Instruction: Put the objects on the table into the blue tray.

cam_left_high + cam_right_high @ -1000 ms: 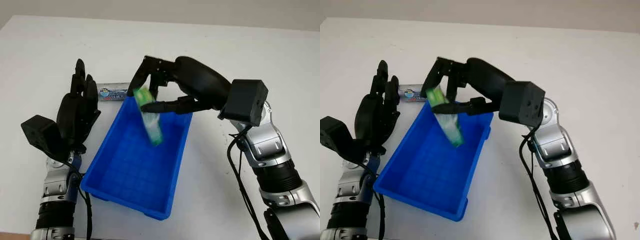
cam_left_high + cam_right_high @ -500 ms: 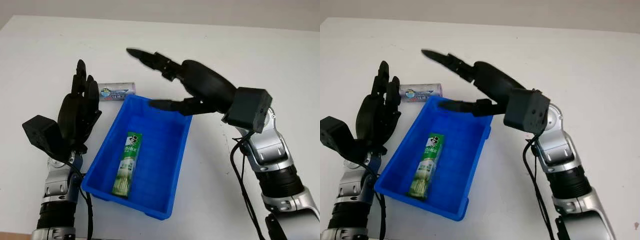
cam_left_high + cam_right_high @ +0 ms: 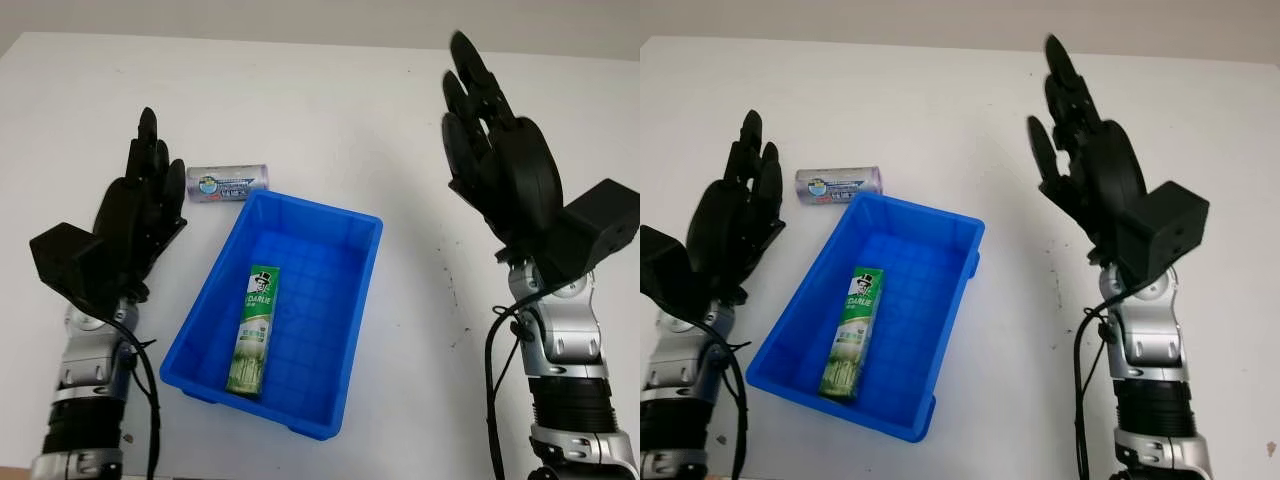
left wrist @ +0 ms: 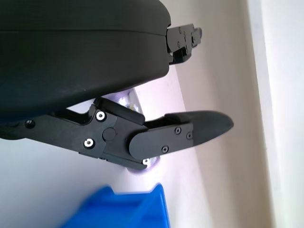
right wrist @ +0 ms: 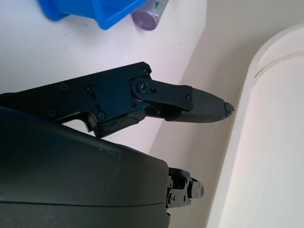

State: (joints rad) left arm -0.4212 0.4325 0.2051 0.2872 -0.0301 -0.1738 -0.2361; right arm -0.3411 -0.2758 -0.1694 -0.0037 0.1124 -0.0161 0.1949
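A green toothpaste box (image 3: 253, 328) lies lengthwise inside the blue tray (image 3: 340, 385) at the table's middle. A silver-purple tube (image 3: 228, 183) lies on the white table just beyond the tray's far left corner; its end (image 5: 148, 16) shows past the tray's corner in the right wrist view. My left hand (image 3: 135, 215) is open, raised to the left of the tray and close to the tube. My right hand (image 3: 490, 150) is open too, held up high to the right of the tray with nothing in it.
The white table (image 3: 330, 110) runs to a pale far edge. A few dark specks (image 3: 452, 290) mark its surface right of the tray.
My right hand let go of the toothpaste box, which dropped into the tray, then swung up and away to the right. The left hand shifted slightly left.
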